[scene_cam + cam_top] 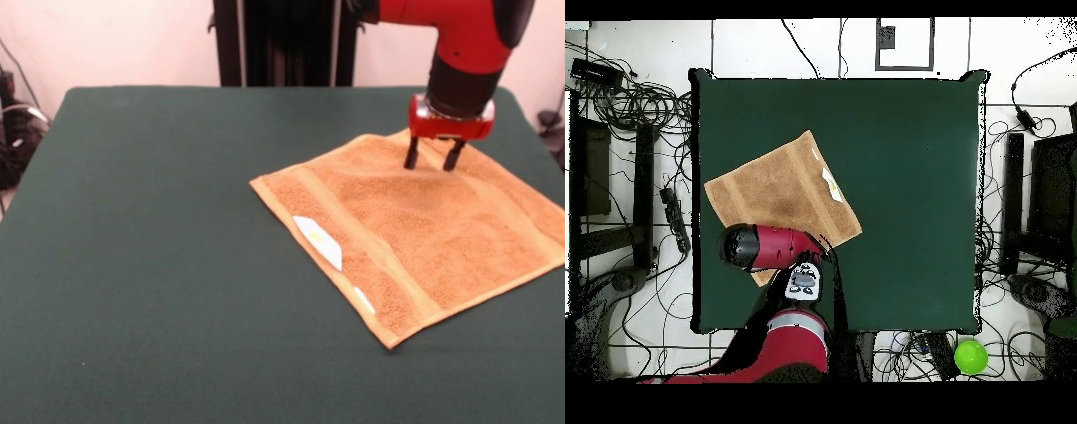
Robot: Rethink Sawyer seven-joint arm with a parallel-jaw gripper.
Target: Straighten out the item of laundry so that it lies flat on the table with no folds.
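One orange-tan towel [415, 234] lies spread on the dark green tabletop [150, 265], turned at an angle to its edges so that it reads as a diamond. In the front view it sits in the right half of the picture, its right side running close to the tabletop's right edge. In the overhead view the towel [780, 190] lies toward the left side of the tabletop [905, 200], with one corner near the left edge. It looks flat across most of its surface, with smoother woven bands running near its edges. Along the hem that faces left and toward the camera in the front view there are two white labels, a larger one [318, 241] and a smaller one [364, 299] further along toward the near corner. The red and black arm [463, 40] comes down from the top right, and the gripper [434, 155] is over the towel's far part near its far corner; the jaws stand apart with nothing between them, their black tips right at the cloth, though whether they touch it cannot be told. From overhead the arm [770, 247] covers the towel's lower part.
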